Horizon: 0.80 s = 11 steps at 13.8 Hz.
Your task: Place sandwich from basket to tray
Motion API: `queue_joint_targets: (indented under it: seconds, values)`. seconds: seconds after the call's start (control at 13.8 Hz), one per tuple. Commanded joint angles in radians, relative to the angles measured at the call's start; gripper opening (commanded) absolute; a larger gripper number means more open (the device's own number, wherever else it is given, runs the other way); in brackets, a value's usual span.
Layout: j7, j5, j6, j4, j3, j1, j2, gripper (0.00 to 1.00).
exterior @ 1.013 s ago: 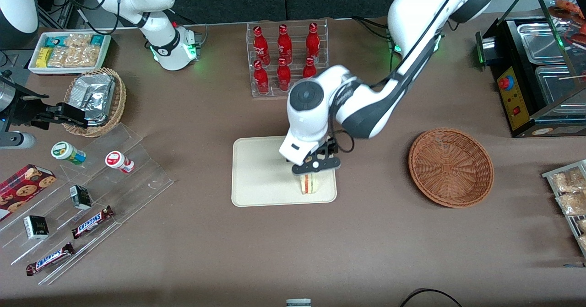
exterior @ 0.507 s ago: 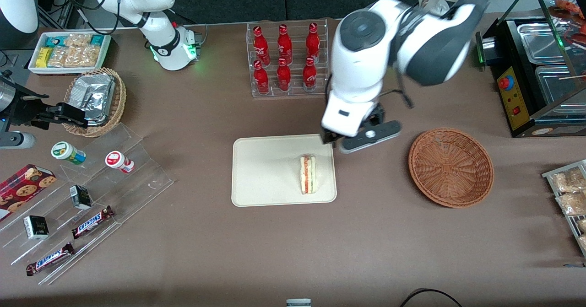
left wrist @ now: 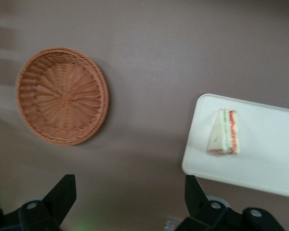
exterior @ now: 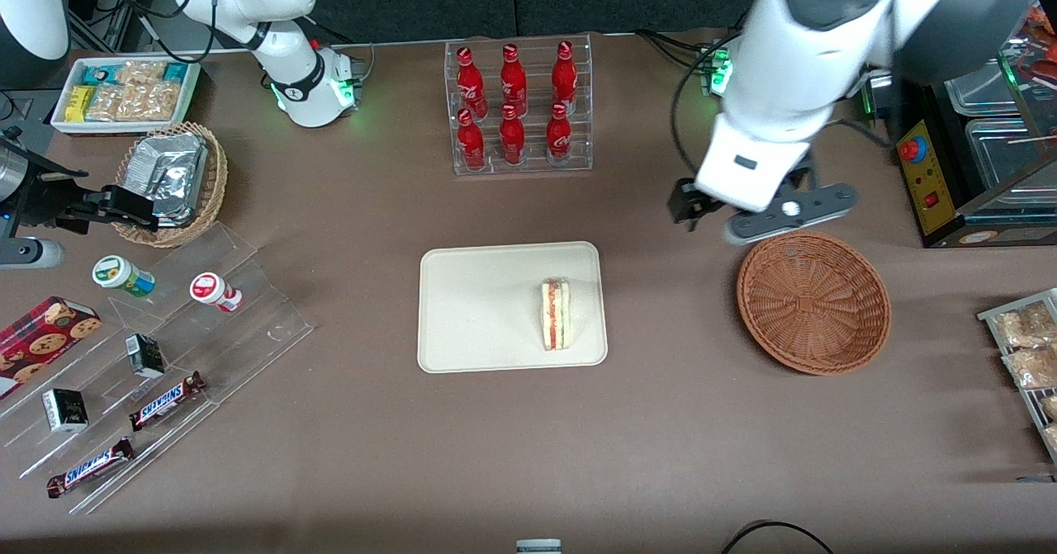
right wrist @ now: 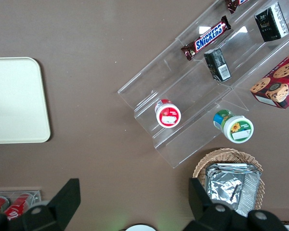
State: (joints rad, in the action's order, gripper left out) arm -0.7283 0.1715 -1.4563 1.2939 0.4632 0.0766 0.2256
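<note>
The sandwich point(exterior: 555, 314) lies on the cream-beige tray point(exterior: 479, 306), near the tray's end toward the working arm, its red, green and white layers facing up. It also shows in the left wrist view point(left wrist: 224, 139) on the tray point(left wrist: 260, 163). The reddish-brown wicker basket point(exterior: 813, 302) is empty; it also shows in the left wrist view point(left wrist: 61, 95). My left gripper point(exterior: 747, 211) is open and empty, raised above the table just farther from the front camera than the basket. In the wrist view its fingers point(left wrist: 62, 195) stand wide apart.
A clear rack of red cola bottles point(exterior: 519, 106) stands farther from the camera than the tray. A black appliance point(exterior: 950, 149) stands at the working arm's end. A tan basket of foil packets point(exterior: 173, 178) and an acrylic snack shelf point(exterior: 165, 356) lie toward the parked arm's end.
My gripper let go of the sandwich on the tray, rose, and swung away toward the working arm's end, ending near the basket. The sandwich stays on the tray.
</note>
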Motion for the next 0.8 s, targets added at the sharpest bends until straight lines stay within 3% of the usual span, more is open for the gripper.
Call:
queue_joint_targets:
  seconds: [0.0, 0.29, 0.58, 0.72]
  values:
    - [0.171, -0.085, 0.022, 0.114, -0.015, -0.090, -0.139, 1.00]
    - [0.372, -0.170, 0.053, 0.149, -0.204, -0.070, -0.227, 1.00]
    - [0.494, -0.173, 0.100, 0.162, -0.325, -0.072, -0.262, 1.00]
    - [0.506, -0.167, 0.103, 0.160, -0.334, -0.080, -0.255, 1.00]
